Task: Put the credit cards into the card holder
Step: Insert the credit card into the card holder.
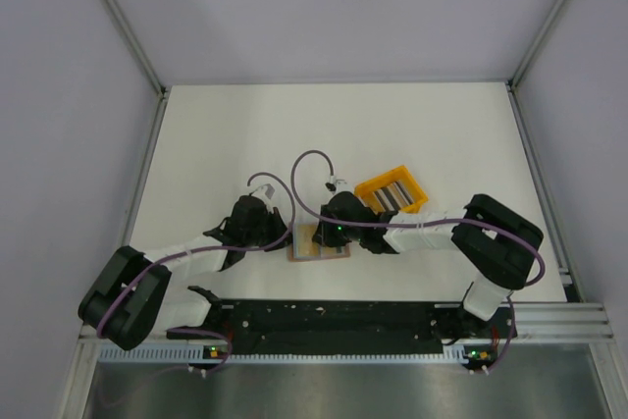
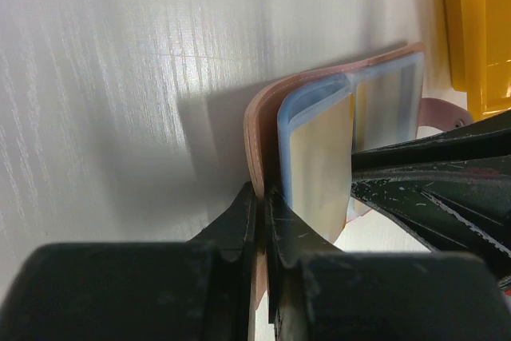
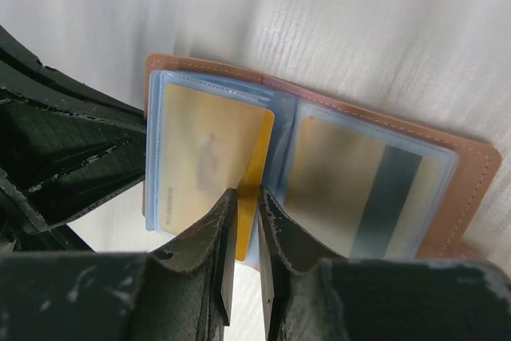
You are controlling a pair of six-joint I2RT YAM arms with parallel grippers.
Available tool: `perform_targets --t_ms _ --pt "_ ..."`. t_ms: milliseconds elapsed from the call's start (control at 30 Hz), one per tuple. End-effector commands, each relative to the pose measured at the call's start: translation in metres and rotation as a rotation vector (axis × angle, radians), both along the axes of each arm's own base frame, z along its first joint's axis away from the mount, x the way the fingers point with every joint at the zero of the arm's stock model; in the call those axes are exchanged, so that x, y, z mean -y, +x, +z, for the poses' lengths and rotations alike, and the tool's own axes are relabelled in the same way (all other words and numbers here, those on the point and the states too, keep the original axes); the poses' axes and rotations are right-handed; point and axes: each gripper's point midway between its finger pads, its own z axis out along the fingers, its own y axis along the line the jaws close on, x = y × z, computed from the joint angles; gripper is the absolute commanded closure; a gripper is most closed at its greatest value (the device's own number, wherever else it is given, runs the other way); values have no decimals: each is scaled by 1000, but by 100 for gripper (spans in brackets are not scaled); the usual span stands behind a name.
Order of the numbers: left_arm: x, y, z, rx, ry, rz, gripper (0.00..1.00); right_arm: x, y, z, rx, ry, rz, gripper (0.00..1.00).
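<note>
The tan-brown card holder [image 1: 306, 244] lies open on the white table between the two grippers. My left gripper [image 2: 263, 201] is shut on the edge of its brown cover [image 2: 254, 137], holding that flap raised. Clear blue sleeves [image 3: 283, 129] show inside. One credit card with a dark stripe [image 3: 359, 189] sits in the right sleeve. My right gripper [image 3: 247, 209] is opening around a yellow credit card [image 3: 255, 161], edge-on at the mouth of the left sleeve, over a gold card face [image 3: 200, 157]. More credit cards [image 1: 392, 193] lie in the yellow tray.
The bright yellow tray [image 1: 376, 183] stands just behind and to the right of the card holder, its wall at the top right of the left wrist view [image 2: 479, 29]. The two grippers' fingers [image 2: 431, 173] are very close together. Grey walls enclose the table.
</note>
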Motion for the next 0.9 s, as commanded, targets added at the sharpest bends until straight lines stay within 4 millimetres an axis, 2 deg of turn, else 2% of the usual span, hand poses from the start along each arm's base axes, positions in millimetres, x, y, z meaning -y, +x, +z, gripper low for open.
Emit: perform_targets --t_ms 0,333,567,667,867 --pt "-5 3 -1 16 30 8 100 -29 -7 19 8 125 71 82" --pt "-4 3 0 15 26 9 100 -30 -7 20 7 134 70 77" --pt "-4 4 0 18 30 9 100 5 9 21 66 22 -79 76" --pt "-4 4 0 17 28 9 100 13 12 23 82 14 -110 76" --pt "-4 4 -1 15 30 8 100 -2 4 25 56 74 -55 64"
